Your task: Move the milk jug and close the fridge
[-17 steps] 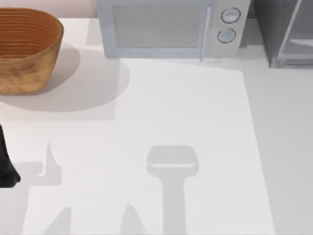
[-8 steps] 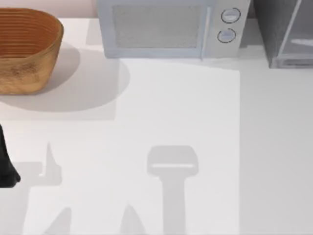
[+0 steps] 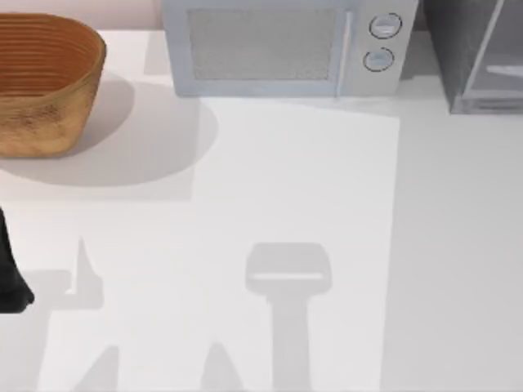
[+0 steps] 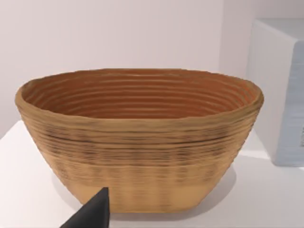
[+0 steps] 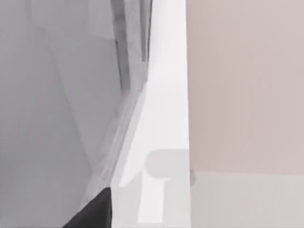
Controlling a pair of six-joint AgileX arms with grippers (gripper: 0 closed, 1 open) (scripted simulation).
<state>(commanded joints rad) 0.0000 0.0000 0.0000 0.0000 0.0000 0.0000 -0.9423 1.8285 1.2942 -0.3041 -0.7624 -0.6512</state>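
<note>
The fridge (image 3: 478,57) stands at the table's back right corner, a dark grey cabinet with a pale framed door panel, cut off by the picture's edge. In the right wrist view its grey panels (image 5: 57,95) are very close, with a dark part of my right gripper (image 5: 92,213) in front of them. The milk jug is out of view. My left arm (image 3: 10,278) is parked at the table's left edge, and a dark part of my left gripper (image 4: 92,213) faces the basket.
A woven brown basket (image 3: 41,82) (image 4: 137,142) sits at the back left. A light grey microwave (image 3: 270,49) (image 4: 280,95) with two round knobs stands at the back middle, between basket and fridge. The white table (image 3: 286,188) spreads out in front of them.
The edge of the shade on the table's right side has shifted leftward and turned from slanted to upright. My left arm, the basket and the microwave have stayed put.
</note>
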